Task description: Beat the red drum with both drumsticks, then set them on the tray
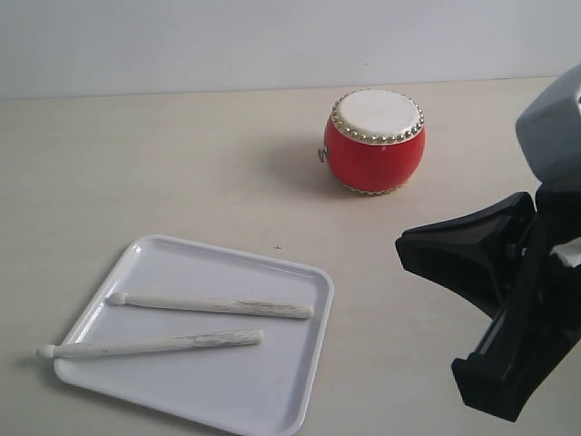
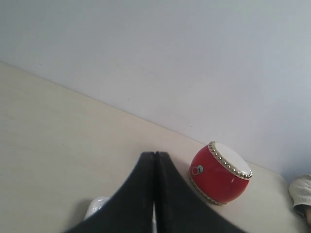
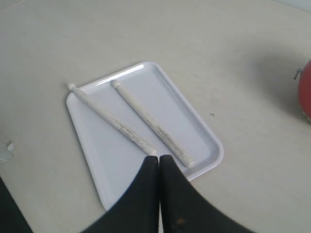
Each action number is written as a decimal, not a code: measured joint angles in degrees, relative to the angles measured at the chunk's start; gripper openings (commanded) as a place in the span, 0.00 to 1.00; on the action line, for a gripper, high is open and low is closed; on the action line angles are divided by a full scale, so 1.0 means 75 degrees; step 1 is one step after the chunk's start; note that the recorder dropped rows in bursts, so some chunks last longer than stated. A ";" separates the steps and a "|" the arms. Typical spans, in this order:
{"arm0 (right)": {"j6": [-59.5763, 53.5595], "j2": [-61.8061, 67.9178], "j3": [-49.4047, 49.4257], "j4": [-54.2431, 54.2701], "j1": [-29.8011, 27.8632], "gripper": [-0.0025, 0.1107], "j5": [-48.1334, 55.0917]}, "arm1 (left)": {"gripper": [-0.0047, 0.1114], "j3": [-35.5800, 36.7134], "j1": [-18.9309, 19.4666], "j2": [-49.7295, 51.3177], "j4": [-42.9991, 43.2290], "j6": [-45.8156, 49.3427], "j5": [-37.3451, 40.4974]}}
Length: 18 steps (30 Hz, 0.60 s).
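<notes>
The red drum point(image 1: 375, 141) stands upright on the table at the back right, white skin up; it also shows in the left wrist view point(image 2: 218, 177) and as a red edge point(image 3: 306, 94). Both drumsticks lie side by side in the white tray point(image 1: 272, 391): the far drumstick point(image 1: 213, 306) inside it, the near drumstick point(image 1: 154, 345) with its tip over the left rim. My right gripper point(image 1: 413, 247) hangs at the right, shut and empty, above the table beside the tray. The left gripper point(image 2: 154, 155) is shut and empty, and is out of the exterior view.
A pale wall runs behind the table. A whitish object point(image 2: 301, 191) lies at the table's edge past the drum. A small white scrap point(image 3: 7, 150) lies beside the tray. The tray's corner point(image 2: 97, 206) peeks from under the left gripper.
</notes>
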 measured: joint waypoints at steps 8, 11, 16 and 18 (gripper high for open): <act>0.0000 0.0000 0.0000 0.0000 0.0000 0.02 0.0000 | 0.04 0.0000 0.0000 0.0000 0.0003 0.0000 0.0087; 0.0000 0.0000 0.0000 0.0000 0.0000 0.02 0.0000 | 0.04 0.0000 0.0000 0.0000 0.0018 0.0059 0.0087; 0.0000 0.0000 0.0000 0.0000 0.0000 0.02 0.0000 | 0.04 0.0000 0.0000 0.0000 0.0018 0.0136 0.0087; 0.0000 0.0000 0.0000 0.0000 0.0000 0.02 0.0000 | 0.04 0.0000 0.0000 0.0000 0.0018 0.0328 0.0087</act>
